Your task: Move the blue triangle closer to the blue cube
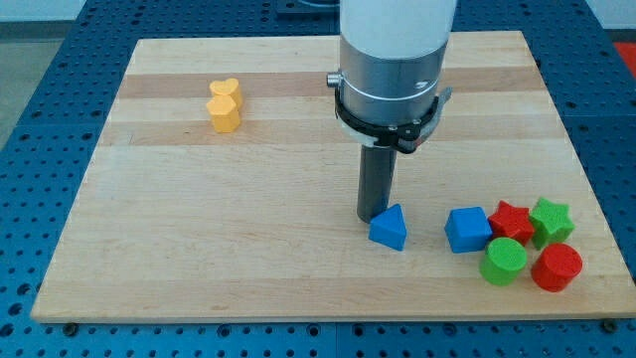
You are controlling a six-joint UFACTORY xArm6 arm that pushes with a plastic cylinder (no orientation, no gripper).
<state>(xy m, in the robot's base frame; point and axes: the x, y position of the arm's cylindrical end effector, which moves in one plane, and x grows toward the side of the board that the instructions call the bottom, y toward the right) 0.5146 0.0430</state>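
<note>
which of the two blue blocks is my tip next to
The blue triangle. My tip sits right at its upper left edge, while the blue cube lies well off to the view's right, beside the red and green blocks.

A white cylindrical arm [397, 30] ends in a silver metal collar [388, 85] ringed by a black clamp, with 1 straight dark rod [376, 184] below.

Arm [396, 40] is seen entering from view's top, held approx. vertical; white upper housing, metal collar w/ black clamp below. Dark rod [377, 179] is carried straight down. My tip [371, 216] is set on the board.
</note>
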